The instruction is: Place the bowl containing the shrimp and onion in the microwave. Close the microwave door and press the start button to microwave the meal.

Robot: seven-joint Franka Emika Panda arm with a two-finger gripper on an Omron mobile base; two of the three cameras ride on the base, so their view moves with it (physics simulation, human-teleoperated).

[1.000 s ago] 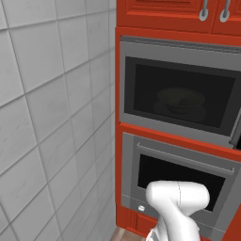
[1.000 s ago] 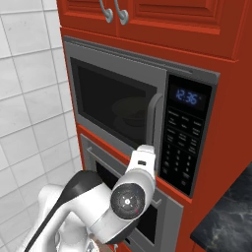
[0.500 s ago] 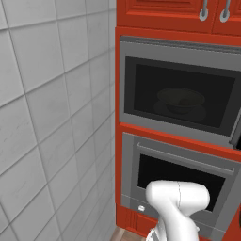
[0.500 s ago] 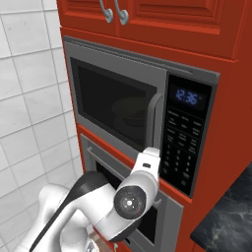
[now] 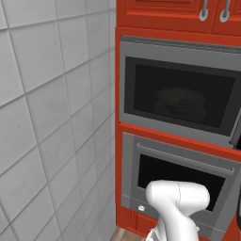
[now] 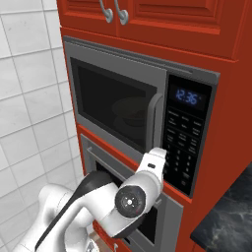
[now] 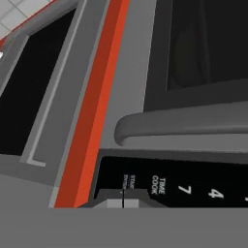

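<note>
The grey microwave (image 5: 179, 94) is built into the red cabinet wall, and its microwave door (image 6: 115, 106) is closed, with the vertical bar handle (image 6: 153, 123) next to the keypad (image 6: 187, 142). Through the dark glass the bowl (image 5: 181, 100) (image 6: 130, 110) shows dimly on the turntable. The shrimp and onion are hidden inside it. My gripper (image 6: 162, 153) (image 7: 122, 202) is shut and empty, its tips right at the lower left of the keypad, below the handle's end. In the hand view a small-lettered key (image 7: 128, 181) beside TIME COOK lies just ahead of the tips; its label reads START / ENTER.
A grey oven (image 5: 179, 179) with a horizontal bar handle sits directly under the microwave. A white tiled wall (image 5: 56, 117) runs along the left. Red cabinet doors (image 6: 147, 15) hang above. A dark stone counter (image 6: 226, 221) shows at the lower right.
My hand has edged to the right, closer to the keypad. The microwave door and the bowl behind it have not moved.
</note>
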